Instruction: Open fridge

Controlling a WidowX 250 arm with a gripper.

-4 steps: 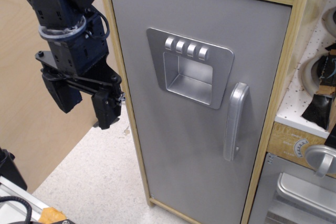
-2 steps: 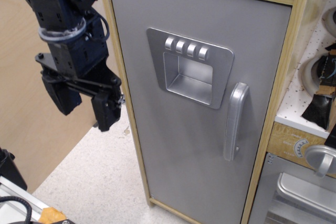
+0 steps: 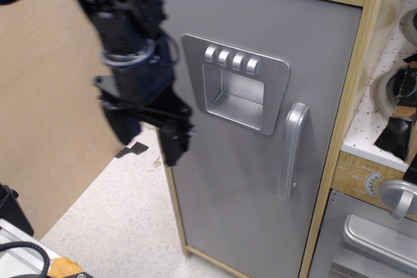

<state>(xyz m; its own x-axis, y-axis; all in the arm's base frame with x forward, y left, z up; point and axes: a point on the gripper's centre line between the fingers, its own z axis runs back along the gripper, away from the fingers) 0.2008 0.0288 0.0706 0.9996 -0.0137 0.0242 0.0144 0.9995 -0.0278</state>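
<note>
The fridge [image 3: 241, 180] is a tall cabinet with a light-wood frame and a matte grey door, which stands shut. Its silver vertical bar handle [image 3: 291, 150] is on the door's right side. A recessed silver dispenser panel [image 3: 235, 83] with four buttons sits above and left of the handle. My gripper [image 3: 146, 136] is black, open and empty. It hangs in front of the door's left edge, well left of the handle, fingers pointing down.
A wooden panel [image 3: 45, 96] stands at the left. A speckled white floor [image 3: 117, 226] lies below. A smaller grey oven door with a round knob [image 3: 399, 198] is at the lower right, below a pegboard shelf [image 3: 384, 122] with dark items.
My gripper has moved right, from beside the wooden panel to in front of the fridge door's left edge. The fridge door has not moved.
</note>
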